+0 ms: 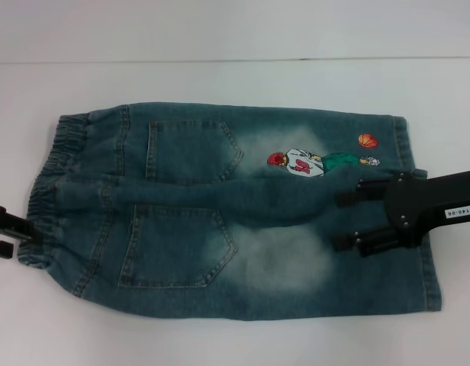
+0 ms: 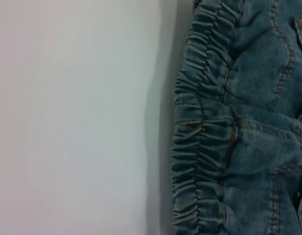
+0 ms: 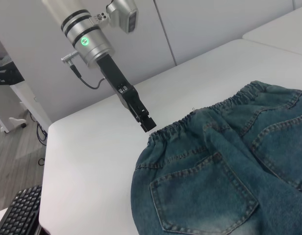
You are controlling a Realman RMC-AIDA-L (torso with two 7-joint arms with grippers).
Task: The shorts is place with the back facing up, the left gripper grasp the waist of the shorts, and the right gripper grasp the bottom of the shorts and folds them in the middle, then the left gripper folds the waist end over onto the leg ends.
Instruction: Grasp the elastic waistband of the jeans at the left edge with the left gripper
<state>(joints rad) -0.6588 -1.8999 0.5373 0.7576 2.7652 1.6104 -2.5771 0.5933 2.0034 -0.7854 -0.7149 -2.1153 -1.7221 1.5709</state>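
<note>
From the head camera, I saw the denim shorts (image 1: 227, 198) lying flat, back pockets up, on the white desk (image 1: 220, 335), elastic waistband (image 1: 52, 191) toward my left and the leg ends (image 1: 418, 213) toward my right. The left tool (image 1: 6, 235) sat at the waistband's near corner, at the frame's edge; its fingers were partly apart. The right tool (image 1: 355, 221) hovered over the legs beside the embroidered basketball player (image 1: 311, 162), its two fingers spread apart, holding nothing.

The left wrist camera showed only the gathered waistband (image 2: 202, 147) and bare desk (image 2: 72, 117) beside it, so open room remained on that side.

From the right wrist camera, the left tool (image 3: 146, 122) stood just at the waistband (image 3: 190, 122) edge, tip close to the cloth, though contact was not clear. A keyboard (image 3: 18, 215) lay below the desk's corner.

I judged the main risks as a pinch catching only one ruffle, letting the waist slip, and the right tool gripping inboard of the hems, skewing the fold. The desk offered free space all around the shorts.
</note>
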